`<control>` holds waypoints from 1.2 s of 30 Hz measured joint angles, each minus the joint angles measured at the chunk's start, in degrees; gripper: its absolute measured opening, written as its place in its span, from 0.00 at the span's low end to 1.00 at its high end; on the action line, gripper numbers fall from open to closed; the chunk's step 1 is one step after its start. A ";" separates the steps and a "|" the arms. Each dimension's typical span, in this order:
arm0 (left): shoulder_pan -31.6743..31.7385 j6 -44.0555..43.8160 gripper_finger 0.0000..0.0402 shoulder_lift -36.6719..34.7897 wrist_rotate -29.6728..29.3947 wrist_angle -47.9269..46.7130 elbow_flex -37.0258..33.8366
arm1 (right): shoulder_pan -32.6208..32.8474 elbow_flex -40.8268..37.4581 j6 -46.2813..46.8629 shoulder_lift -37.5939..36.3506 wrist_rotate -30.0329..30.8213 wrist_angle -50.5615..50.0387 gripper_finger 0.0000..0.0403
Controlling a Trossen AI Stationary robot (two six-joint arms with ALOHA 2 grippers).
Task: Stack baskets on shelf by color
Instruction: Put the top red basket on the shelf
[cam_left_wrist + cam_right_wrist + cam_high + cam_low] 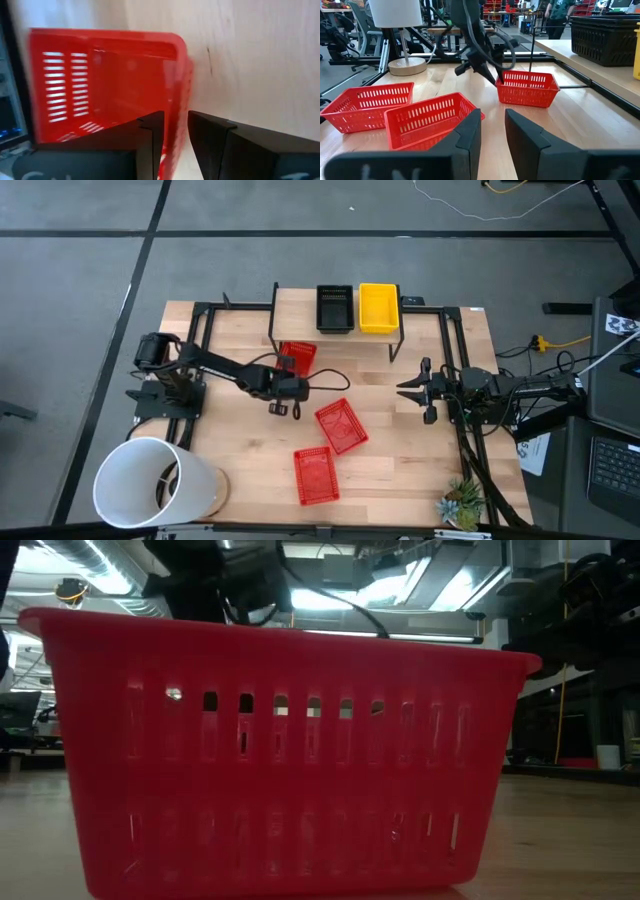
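Observation:
One red basket point(298, 357) sits on the table at the shelf's near left leg, and my left gripper point(290, 380) point(176, 117) is part open around its wall. Two more red baskets point(341, 425) point(316, 474) lie open side up on the table; the nearest one fills the low view point(280, 750). The shelf point(300, 302) carries a black basket point(334, 308) and a yellow basket point(379, 308) side by side. My right gripper point(407, 390) point(492, 117) waits at the table's right side, open by a narrow gap and holding nothing. My left gripper straddles the red basket's side wall point(176, 95) near a corner, one finger point(150, 127) inside the basket and the other outside. In the right wrist view it comes slanting down from above onto that corner point(501, 79). The basket's bottom appears to rest on the table.
A large white lamp stands at the near left corner. A small plant point(462, 502) stands at the near right corner. Black frame rails point(455, 350) run along both sides of the shelf. Bare wood lies between the red baskets and my right gripper.

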 joint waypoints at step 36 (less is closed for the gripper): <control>-2.19 -4.16 0.00 1.59 -0.92 -44.61 45.16 | -0.01 0.02 -0.02 0.00 0.00 0.00 0.22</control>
